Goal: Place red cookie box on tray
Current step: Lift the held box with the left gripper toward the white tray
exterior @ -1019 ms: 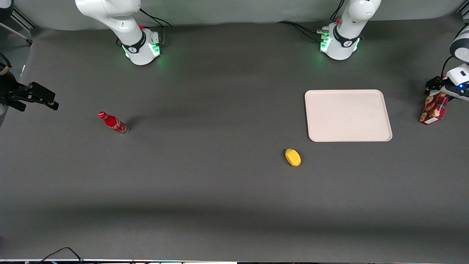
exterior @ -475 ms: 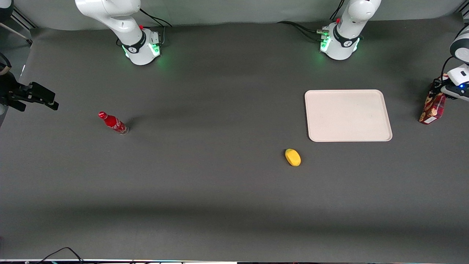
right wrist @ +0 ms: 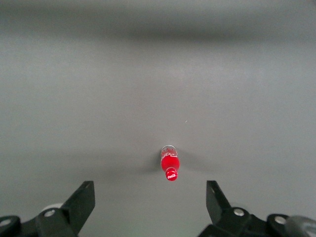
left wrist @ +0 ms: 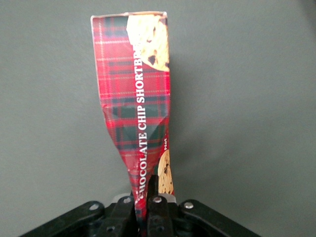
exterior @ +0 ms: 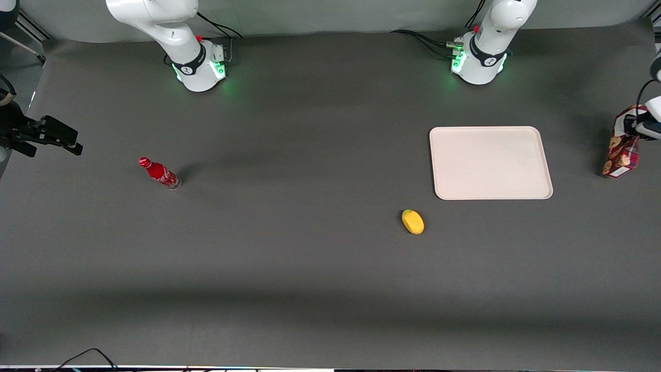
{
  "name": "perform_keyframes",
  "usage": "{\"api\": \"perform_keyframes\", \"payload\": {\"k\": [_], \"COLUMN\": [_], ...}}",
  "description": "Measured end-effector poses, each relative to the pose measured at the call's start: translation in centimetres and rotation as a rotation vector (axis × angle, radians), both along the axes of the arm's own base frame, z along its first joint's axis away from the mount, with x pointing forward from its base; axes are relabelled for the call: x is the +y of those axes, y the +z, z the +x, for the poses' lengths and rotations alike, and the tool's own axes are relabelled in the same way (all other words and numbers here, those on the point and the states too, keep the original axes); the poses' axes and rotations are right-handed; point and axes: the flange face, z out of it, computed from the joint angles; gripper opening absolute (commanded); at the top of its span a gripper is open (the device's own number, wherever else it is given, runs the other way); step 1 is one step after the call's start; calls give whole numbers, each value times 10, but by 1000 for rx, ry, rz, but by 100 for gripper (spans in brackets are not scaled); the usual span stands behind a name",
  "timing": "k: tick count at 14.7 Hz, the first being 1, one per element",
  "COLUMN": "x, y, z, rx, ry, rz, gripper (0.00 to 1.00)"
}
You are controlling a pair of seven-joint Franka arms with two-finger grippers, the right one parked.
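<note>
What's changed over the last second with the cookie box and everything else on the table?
The end effector, shut on the red cookie box, has carried it away from the tray, toward the working arm's end of the table. Tray, yellow object and red bottle stayed put.

Even, soft overhead light throughout, faint shadow bands across the table (exterior: 310,258) (green glow at arm bases), views sharp.

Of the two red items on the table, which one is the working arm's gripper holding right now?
The red cookie box, pinched at one end by the gripper at the working arm's end of the table. The red bottle stands alone toward the parked arm's end.
</note>
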Motion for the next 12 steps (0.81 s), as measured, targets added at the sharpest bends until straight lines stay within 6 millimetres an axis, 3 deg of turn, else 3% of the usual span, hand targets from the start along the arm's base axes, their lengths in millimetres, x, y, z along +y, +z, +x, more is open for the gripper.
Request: {"api": "perform_keyframes", "payload": {"k": [2,6,9,11,12], "x": [9,12,-21,-44,-50], "y": [37,153,235,266,270], "z": [17,44,68,81,85], "rx": [27,38,59,80,85], "ry": [-3,13,66,106,121], "rz": [-23,15,34,33,31], "gripper": [0,0,0,0,0]}}
